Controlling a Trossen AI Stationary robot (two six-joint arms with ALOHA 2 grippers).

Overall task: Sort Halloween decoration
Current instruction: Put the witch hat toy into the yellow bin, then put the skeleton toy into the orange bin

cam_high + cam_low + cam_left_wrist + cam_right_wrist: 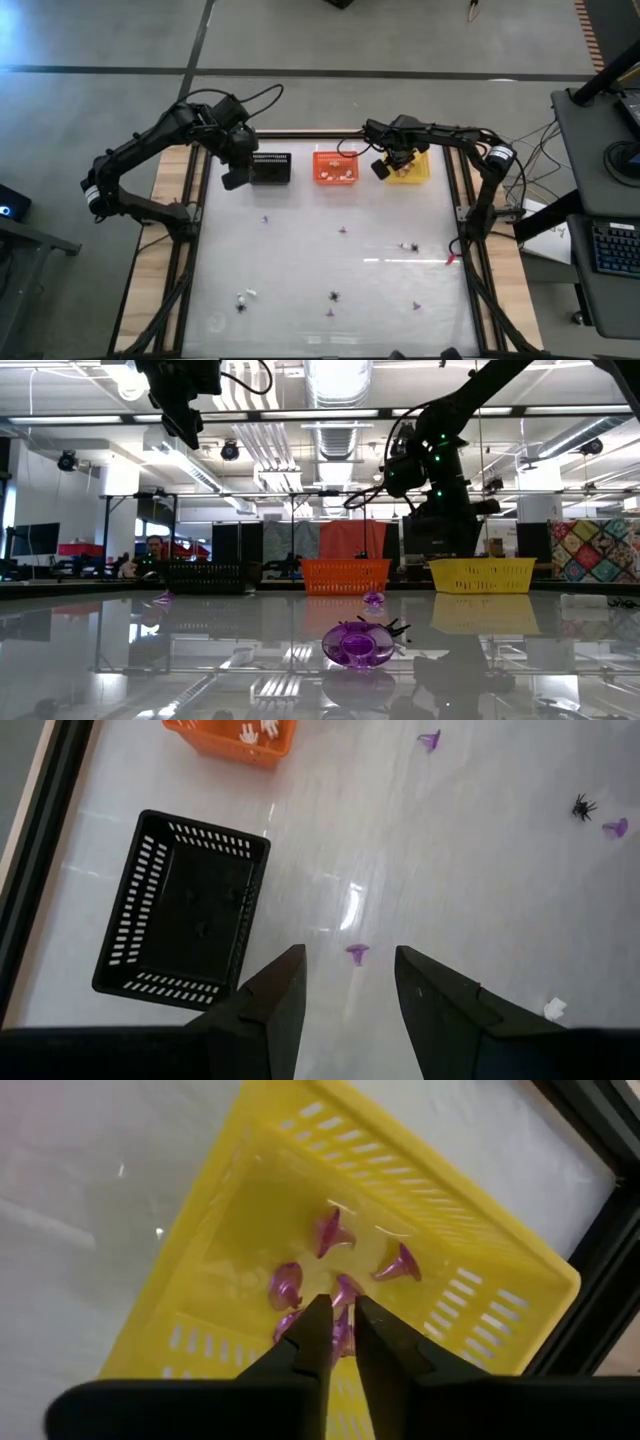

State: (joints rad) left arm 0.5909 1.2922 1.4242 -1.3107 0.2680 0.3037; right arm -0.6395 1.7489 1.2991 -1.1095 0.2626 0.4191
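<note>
Small Halloween decorations lie scattered on the glossy table: purple pieces (343,230), black spiders (333,296), and a white bit (250,294). My right gripper (343,1330) hangs over the yellow basket (470,1250) at the far right, pointing down, its fingers a narrow gap apart. Purple pieces (395,1265) lie on the basket's floor, and one purple piece (343,1312) shows in the gap. My left gripper (348,970) is open, raised above the table beside the black basket (190,910), over a purple piece (357,953). My right gripper points down into the yellow basket with a purple piece (343,1312) showing between its fingertips (318,1325). Whether the fingers touch that piece I cannot tell.
The black basket (271,167), orange basket (336,166) with white bits inside, and yellow basket (412,170) stand in a row along the far edge. A purple ring with a spider (360,643) lies close to the low camera. A red piece (450,260) lies near the right edge.
</note>
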